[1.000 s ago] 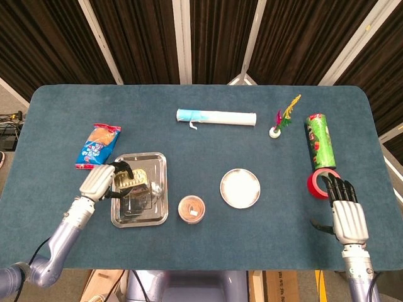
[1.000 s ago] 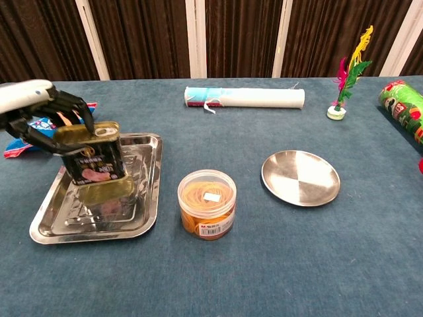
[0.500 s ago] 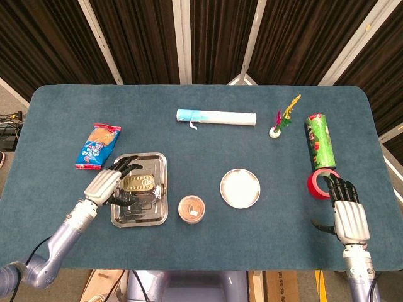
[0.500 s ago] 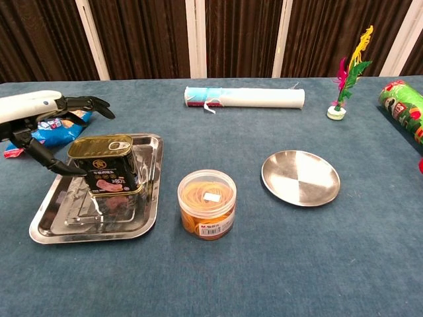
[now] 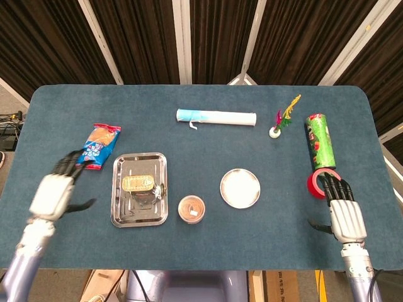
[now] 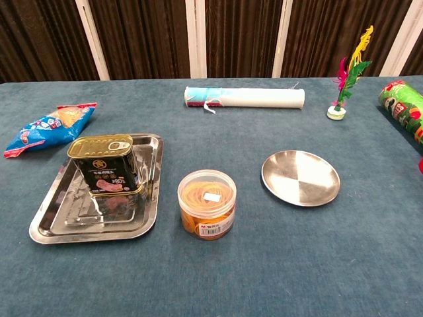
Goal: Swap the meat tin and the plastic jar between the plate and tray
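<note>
Both hands empty, fingers spread | left hand (image 5: pixel 51 192) withdrawn from meat tin (image 5: pixel 138 183) | tin stands in tray (image 5: pixel 159 214)

A small white label on the side of the plastic jar (image 6: pixel 207 203) is showing "M&G" in red. The black label of the meat tin (image 6: pixel 104 164) is carrying gold characters and a red patch, too small to read. The snack bag's (image 6: pixel 47 127) print is unreadable too.
</note>
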Controlling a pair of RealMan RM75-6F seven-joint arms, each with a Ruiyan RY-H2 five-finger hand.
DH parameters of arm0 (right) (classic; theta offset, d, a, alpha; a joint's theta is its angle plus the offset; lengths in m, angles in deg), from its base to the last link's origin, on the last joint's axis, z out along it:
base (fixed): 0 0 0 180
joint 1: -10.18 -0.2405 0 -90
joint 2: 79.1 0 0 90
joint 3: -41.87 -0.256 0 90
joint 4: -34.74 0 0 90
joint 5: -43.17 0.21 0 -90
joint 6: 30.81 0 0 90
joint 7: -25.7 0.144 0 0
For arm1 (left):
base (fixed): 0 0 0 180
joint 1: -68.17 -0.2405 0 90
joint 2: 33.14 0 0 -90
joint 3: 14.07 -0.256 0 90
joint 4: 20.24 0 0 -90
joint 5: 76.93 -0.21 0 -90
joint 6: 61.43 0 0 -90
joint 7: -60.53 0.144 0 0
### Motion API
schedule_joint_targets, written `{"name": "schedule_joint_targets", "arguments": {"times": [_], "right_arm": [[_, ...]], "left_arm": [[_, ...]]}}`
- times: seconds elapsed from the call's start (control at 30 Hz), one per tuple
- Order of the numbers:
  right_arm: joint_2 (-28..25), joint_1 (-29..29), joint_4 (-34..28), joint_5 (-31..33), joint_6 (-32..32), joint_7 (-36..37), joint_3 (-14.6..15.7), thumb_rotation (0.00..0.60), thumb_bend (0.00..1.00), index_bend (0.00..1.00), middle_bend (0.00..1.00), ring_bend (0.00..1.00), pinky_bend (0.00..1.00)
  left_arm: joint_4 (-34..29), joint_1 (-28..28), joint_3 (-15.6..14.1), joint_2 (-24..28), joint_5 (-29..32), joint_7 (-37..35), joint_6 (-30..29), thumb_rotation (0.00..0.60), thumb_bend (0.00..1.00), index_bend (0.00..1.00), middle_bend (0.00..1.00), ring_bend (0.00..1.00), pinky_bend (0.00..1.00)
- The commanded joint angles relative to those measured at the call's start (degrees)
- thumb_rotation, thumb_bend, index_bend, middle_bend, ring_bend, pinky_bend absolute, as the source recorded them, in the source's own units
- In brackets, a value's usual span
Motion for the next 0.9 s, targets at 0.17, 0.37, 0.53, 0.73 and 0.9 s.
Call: {"name": "schedule_joint_targets", "arguments": {"times": [0.17, 0.37, 0.53, 0.73, 0.9], "right_arm": [[-5.6, -6.1, -5.3, -7.7, -6.8, 2.5, 0.9, 0.6, 0.0, 0.0, 0.0, 0.0, 0.0], [-8.7, -12.3, -13.8, -12.8, -13.5, 1.9, 0.6, 0.6, 0.0, 0.0, 0.0, 0.0, 0.0], [-7.5, -17.1, -19.7, -10.6, -21.1, -1.9, -0.2, 0.6, 0.0, 0.0, 0.0, 0.0, 0.0], [-1.7, -22.0, -21.3, -2.3, -27.3, -8.4, -2.3, 0.6, 0.0, 0.0, 0.0, 0.0, 0.0], [4.2, -25.3, -19.6, 5.4, -29.1, -13.3, -4.2, 0.6, 0.0, 0.0, 0.0, 0.0, 0.0]], "left_arm": [[2.6, -9.2, -3.6, 1.7, -1.5, -0.7, -7.7, 0.6, 0.12, 0.17, 0.0, 0.0, 0.05], [3.0, -10.2, -3.2, 1.8, -1.6, -1.1, -7.8, 0.6, 0.12, 0.16, 0.0, 0.0, 0.05], [2.7, -11.1, -2.6, 1.5, -1.5, 0.1, -8.5, 0.6, 0.12, 0.16, 0.0, 0.0, 0.05], [2.4, -11.1, -1.9, 1.8, 0.0, 1.0, -6.3, 0.6, 0.12, 0.16, 0.0, 0.0, 0.05], [2.7, -11.1, -1.0, 1.3, 0.5, 1.7, -5.9, 0.6, 0.12, 0.15, 0.0, 0.0, 0.05]]}}
